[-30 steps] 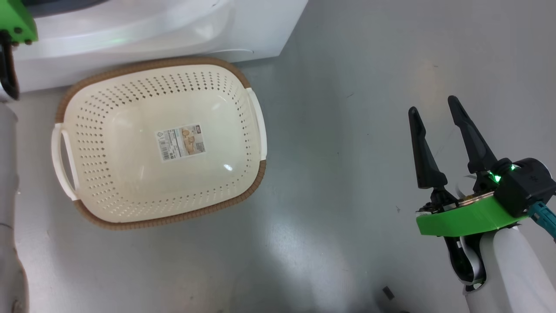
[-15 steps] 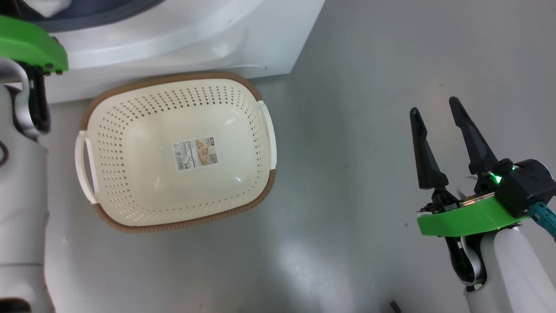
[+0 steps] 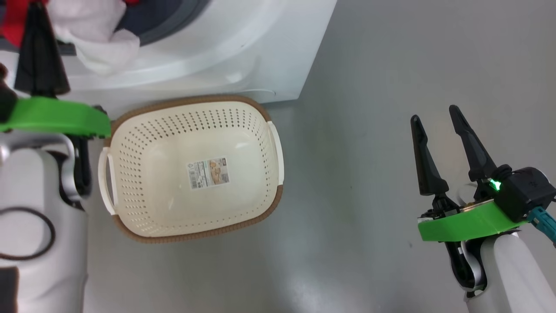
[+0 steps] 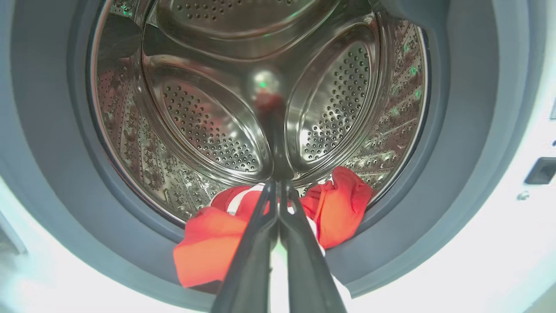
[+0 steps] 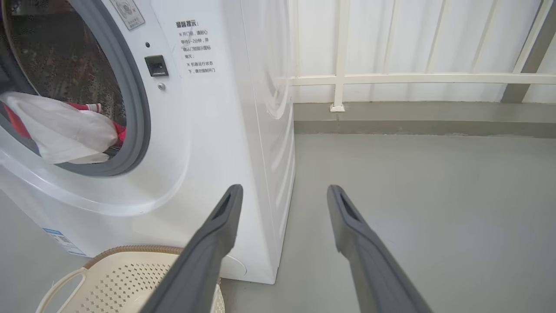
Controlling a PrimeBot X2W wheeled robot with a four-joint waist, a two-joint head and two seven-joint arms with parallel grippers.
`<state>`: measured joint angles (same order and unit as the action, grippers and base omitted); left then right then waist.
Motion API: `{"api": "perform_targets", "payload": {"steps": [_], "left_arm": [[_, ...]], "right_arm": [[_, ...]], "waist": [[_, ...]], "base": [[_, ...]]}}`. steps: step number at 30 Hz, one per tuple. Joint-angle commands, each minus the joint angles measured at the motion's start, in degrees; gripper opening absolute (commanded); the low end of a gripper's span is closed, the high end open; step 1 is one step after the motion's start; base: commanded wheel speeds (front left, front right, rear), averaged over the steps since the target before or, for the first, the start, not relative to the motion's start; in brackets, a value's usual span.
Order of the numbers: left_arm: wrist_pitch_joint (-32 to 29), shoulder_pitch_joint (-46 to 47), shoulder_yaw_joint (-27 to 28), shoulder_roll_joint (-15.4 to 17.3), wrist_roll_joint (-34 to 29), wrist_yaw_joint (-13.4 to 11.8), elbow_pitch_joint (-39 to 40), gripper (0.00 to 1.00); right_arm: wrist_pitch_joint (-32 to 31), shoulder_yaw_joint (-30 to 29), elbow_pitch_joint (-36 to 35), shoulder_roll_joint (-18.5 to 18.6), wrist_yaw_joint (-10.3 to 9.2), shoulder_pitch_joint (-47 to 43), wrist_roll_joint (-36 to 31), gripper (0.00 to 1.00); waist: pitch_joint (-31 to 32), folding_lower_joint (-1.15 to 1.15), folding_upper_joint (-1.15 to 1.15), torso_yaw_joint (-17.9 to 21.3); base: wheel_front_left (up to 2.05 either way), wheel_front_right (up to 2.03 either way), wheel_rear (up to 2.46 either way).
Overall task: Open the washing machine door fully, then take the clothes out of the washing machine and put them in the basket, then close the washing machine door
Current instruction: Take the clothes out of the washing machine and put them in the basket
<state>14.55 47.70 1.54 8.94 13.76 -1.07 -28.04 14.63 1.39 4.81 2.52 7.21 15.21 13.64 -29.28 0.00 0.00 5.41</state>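
The clothes (image 4: 208, 248), bright red with white parts, spill over the grey gasket (image 4: 43, 152) at the mouth of the washing machine (image 3: 243, 56). My left gripper (image 4: 276, 186) is shut on the clothes at the lip of the steel drum (image 4: 208, 126). From the head view, the left gripper (image 3: 37, 8) reaches into the opening beside the white fabric (image 3: 100, 39). The cream basket (image 3: 143, 130) stands empty on the floor before the machine. My right gripper (image 3: 434, 113) hangs open over bare floor to the basket's right. The washing machine door is out of view.
A white railing and low grey kerb (image 5: 391, 117) run behind the machine (image 5: 208, 130) in the right wrist view. Grey floor (image 3: 369, 195) spreads between the basket and my right arm. The basket's rim (image 5: 130, 250) lies close to the machine's base.
The head camera has shifted, sliding basket and machine down and right in the picture. The machine's opening with the clothes and my left gripper's fingers have come into view. The right gripper stays open.
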Motion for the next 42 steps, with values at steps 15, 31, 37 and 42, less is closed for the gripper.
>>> {"api": "perform_targets", "payload": {"steps": [15,31,37,42], "left_arm": [[-1.27,-16.18,-0.07,-0.90,0.38,-0.87,10.16,0.00],[-6.64,-33.12,-1.10,-2.94,3.45,-2.27,21.59,0.00],[-6.61,-34.74,-1.67,-3.88,5.17,-2.40,19.49,0.00],[-5.44,-32.68,-2.50,-4.49,6.24,-2.04,14.52,0.00]], "right_arm": [[0.37,1.20,0.18,0.36,0.28,-4.17,1.38,1.00],[0.37,0.68,1.11,0.36,0.28,-9.33,1.83,1.00],[0.37,1.22,0.70,0.36,0.28,-9.70,1.99,1.00],[0.37,1.57,0.34,0.36,0.28,-9.07,1.84,1.00]], "waist": [[10.27,0.00,0.00,-0.86],[19.97,0.00,0.00,-1.16],[19.67,0.00,0.00,-0.90],[17.86,0.00,0.00,-0.61]], "base": [[0.00,0.00,0.00],[0.00,0.00,0.00],[0.00,0.00,0.00],[0.00,0.00,0.00]]}}
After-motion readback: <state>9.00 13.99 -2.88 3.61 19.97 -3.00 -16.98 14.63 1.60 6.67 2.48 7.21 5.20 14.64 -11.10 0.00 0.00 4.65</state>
